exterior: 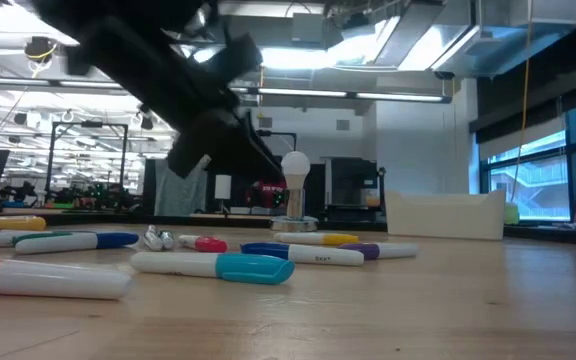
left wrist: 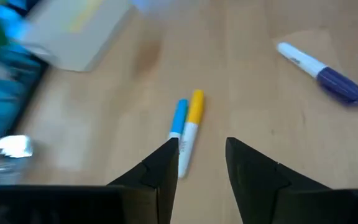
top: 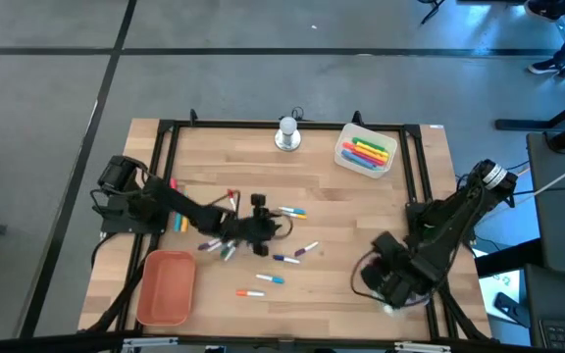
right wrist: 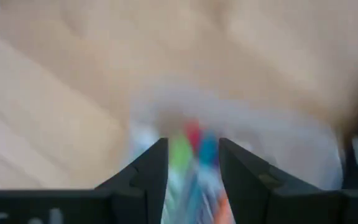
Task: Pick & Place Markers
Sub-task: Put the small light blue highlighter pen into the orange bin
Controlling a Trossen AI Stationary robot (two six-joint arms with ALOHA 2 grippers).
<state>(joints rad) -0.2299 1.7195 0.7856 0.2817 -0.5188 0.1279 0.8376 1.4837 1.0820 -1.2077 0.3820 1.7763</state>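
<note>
Wooden table [top: 361,294]: markers [top: 292,212] lie flat and scattered mid-table, axes mixed. The left gripper [top: 259,227] reaches low over them, fingers apart and empty. The right gripper [top: 388,286] sits folded near the front right corner, its jaws parted above blurred markers.

One camera is looking straight down on the table [top: 361,226]; another is sitting at tabletop level, sharing the markers [exterior: 213,265]; wrist cameras are peering close.
</note>
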